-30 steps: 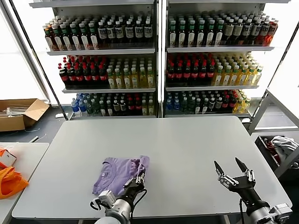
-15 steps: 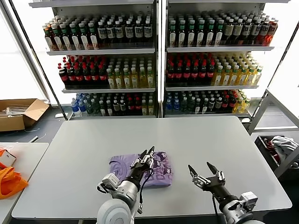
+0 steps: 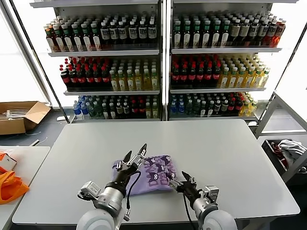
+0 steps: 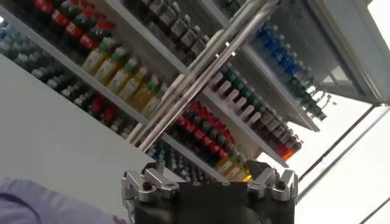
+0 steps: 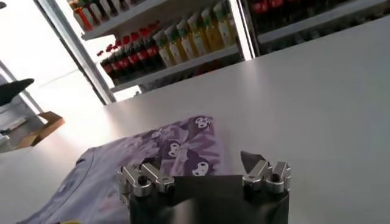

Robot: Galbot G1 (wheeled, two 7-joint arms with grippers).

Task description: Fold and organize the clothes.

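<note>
Bottle-lined shelves [image 3: 163, 62] behind a smooth grey desk [image 3: 216, 148] — folded lavender T-shirt [image 3: 146, 175], soft and thin, near its front edge. Left hand [image 3: 134, 155] spread empty over the shirt; right hand [image 3: 177, 181] released at the shirt's edge — orange bag [image 3: 9, 187] well apart.

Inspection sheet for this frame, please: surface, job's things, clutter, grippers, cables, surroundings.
Surface: grey table, bare apart from the shirt.
Job's things: lavender T-shirt folded into a rough rectangle, print side up, near the front edge.
Clutter: nothing seen on the table.
Grippers: left gripper open, above the shirt's left part; right gripper open, low at the shirt's right edge; contact unclear.
Cables: black cable looping along the left arm.
Surroundings: bottle shelves behind; cardboard box on the floor; orange bag on a side table; cloth in a bin at right.
</note>
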